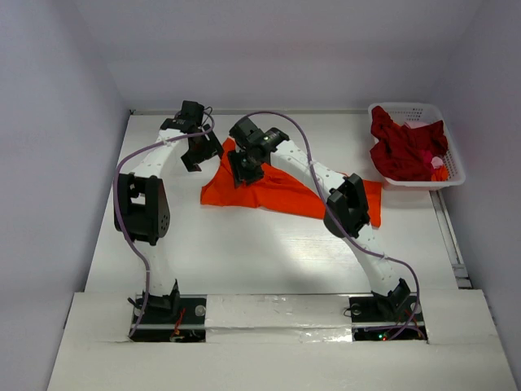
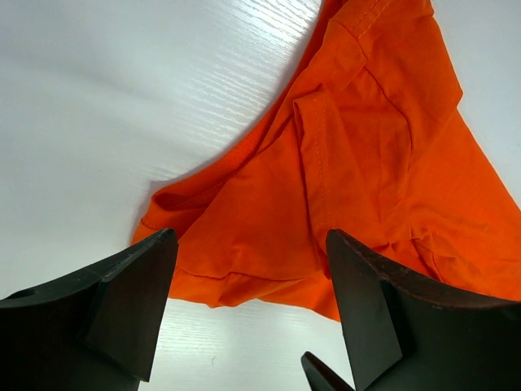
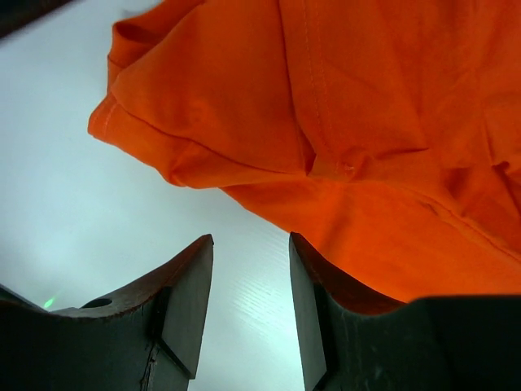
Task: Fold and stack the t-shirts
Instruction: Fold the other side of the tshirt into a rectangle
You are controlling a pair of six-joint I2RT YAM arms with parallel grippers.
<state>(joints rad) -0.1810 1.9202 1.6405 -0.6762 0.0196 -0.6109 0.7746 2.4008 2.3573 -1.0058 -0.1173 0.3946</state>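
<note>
orange t-shirt (image 1: 260, 194) lies out on the white table (image 1: 269, 252), crumpled and not folded yet. its long way runs from left to right, and the right end sits a bit closer to the near edge. both grippers are up at its left end. the left gripper (image 2: 251, 234) hangs just off the far left corner, and in its own camera the cloth lies right ahead of the jaws, with a seam running away from them. its jaws are wide apart and nothing is between them. the right gripper (image 3: 251, 238) hangs over the far left part of the shirt, so it is the closer one to the cloth. its jaws are apart too, by a smaller gap, and only bare table shows between them — the shirt edge is ahead and off to one side. i think the next move is to come down and pinch that left end, one gripper on each corner.

count — more than two t-shirts: this orange one on the table and dark red, pink and orange ones bunched in the white basket (image 1: 456, 177) at the far right. one basket. two grippers.
</note>
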